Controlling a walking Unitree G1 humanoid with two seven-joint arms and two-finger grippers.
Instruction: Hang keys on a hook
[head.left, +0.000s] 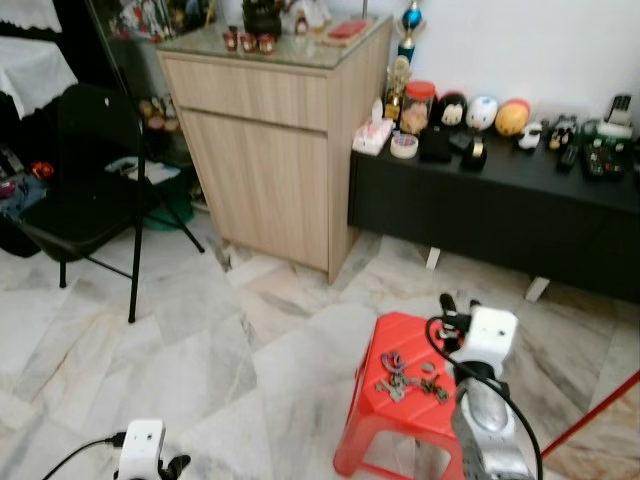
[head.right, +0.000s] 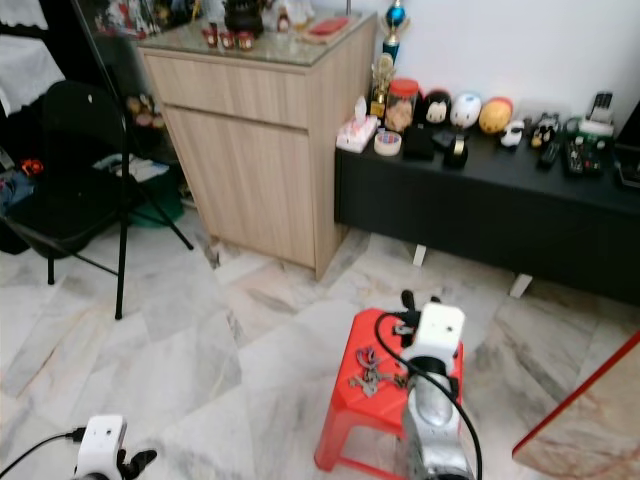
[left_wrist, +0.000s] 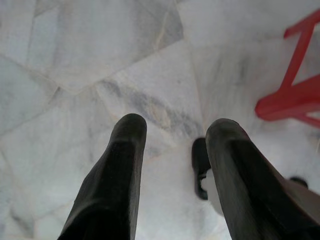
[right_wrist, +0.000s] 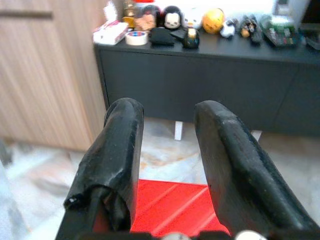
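Note:
A bunch of keys (head.left: 405, 378) lies on top of a red plastic stool (head.left: 390, 420) on the marble floor. My right gripper (right_wrist: 167, 145) hovers above the stool's right side, open, nothing between its black fingers (right_wrist: 116, 155); its white wrist (head.left: 490, 338) stands just right of the keys. My left gripper (left_wrist: 175, 165) hangs low at the left over bare floor, open and empty, with the stool's leg (left_wrist: 295, 95) off to one side. I cannot make out a hook in these views.
A light wooden cabinet (head.left: 270, 150) stands ahead, next to a low black sideboard (head.left: 500, 205) crowded with small toys and remotes. A black folding chair (head.left: 85, 190) is at the left. Marble floor (head.left: 200, 340) lies open between them.

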